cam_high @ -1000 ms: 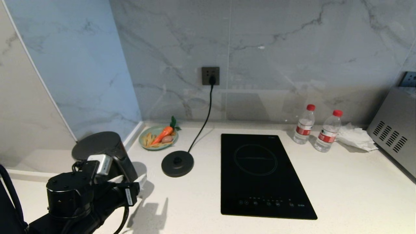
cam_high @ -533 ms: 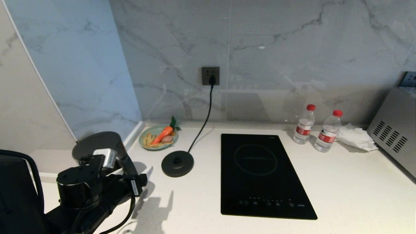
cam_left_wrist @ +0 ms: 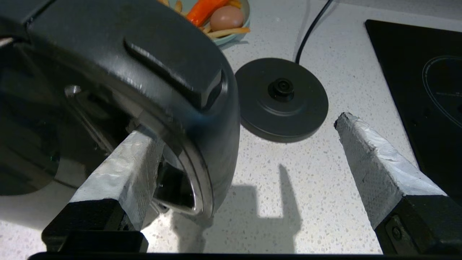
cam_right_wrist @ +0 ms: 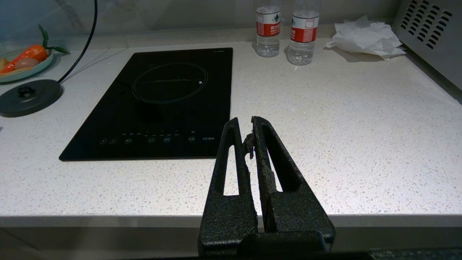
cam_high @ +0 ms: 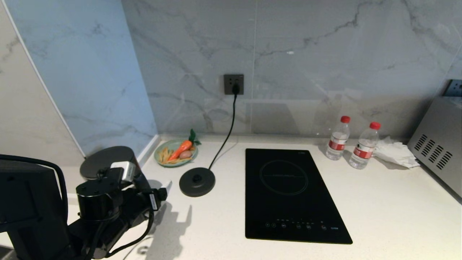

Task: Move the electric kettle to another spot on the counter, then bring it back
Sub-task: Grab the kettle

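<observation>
The robot's left arm is matt black, built of round drum-shaped joints with small screws on the caps, and trailed by looping black cables. A small silver-white box sits just behind its hand. Its fingers are wrapped in pale grey tape (the right gripper shows bare, rough black fingers).

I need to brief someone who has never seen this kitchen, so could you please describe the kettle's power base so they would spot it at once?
On the off-white counter, look left of the inset black glass hob, below the wall socket. There lies the power base, between the hob and the green plate of vegetables. It is a flat black disc with a raised centre stud, the only thing with a cord running up to the socket.
</observation>
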Robot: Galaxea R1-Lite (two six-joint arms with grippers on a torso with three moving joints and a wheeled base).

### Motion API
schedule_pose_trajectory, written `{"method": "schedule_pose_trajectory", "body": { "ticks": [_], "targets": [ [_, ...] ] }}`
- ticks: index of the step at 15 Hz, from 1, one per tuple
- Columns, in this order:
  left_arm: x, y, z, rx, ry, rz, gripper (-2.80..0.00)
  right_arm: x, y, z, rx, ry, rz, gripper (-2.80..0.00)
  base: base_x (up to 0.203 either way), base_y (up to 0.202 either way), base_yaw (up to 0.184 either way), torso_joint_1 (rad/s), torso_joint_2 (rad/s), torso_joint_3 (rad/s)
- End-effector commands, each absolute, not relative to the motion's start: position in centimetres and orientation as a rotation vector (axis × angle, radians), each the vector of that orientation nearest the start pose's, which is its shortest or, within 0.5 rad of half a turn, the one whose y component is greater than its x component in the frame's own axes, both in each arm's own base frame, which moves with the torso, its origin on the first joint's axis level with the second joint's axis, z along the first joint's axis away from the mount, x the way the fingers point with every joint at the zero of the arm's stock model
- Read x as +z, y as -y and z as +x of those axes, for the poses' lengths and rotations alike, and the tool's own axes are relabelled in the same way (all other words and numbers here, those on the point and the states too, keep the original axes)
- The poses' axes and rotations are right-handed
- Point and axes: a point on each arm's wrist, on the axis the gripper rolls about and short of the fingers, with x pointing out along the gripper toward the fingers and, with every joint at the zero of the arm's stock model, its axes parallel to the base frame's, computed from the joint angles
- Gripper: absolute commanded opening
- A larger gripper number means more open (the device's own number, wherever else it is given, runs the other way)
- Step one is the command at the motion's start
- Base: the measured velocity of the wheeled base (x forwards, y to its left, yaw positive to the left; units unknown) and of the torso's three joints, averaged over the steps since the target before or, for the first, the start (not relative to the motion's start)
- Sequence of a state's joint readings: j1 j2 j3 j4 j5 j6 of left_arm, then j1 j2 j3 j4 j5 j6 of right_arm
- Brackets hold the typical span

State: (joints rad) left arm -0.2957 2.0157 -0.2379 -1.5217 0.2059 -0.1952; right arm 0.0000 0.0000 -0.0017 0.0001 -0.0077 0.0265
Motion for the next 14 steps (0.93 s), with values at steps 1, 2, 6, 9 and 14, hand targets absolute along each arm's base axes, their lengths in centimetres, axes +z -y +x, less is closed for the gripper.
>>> {"method": "schedule_pose_trajectory", "body": {
  "ticks": [1,2,6,9,14],
  "targets": [
    [5.9,7.5,26.3,-0.065,-0.233,-0.138,0.00,7.6,0.0,-2.3,-0.008,0.002,0.027,-2.80,0.000,0.000,0.000,0.000,0.00,0.000],
    [5.8,7.6,26.6,-0.063,-0.233,-0.136,0.00,7.6,0.0,-2.3,-0.009,0.002,0.026,-2.80,0.000,0.000,0.000,0.000,0.00,0.000],
    [6.2,7.5,27.5,-0.056,-0.200,-0.146,0.00,7.6,0.0,-2.3,-0.008,0.002,0.027,-2.80,0.000,0.000,0.000,0.000,0.00,0.000],
    [6.3,7.5,27.9,-0.054,-0.186,-0.150,0.00,7.6,0.0,-2.3,-0.008,0.002,0.028,-2.80,0.000,0.000,0.000,0.000,0.00,0.000],
    [6.3,7.7,28.7,-0.059,-0.170,-0.156,0.00,7.6,0.0,-2.3,-0.008,0.002,0.028,-2.80,0.000,0.000,0.000,0.000,0.00,0.000]
  ]
}}
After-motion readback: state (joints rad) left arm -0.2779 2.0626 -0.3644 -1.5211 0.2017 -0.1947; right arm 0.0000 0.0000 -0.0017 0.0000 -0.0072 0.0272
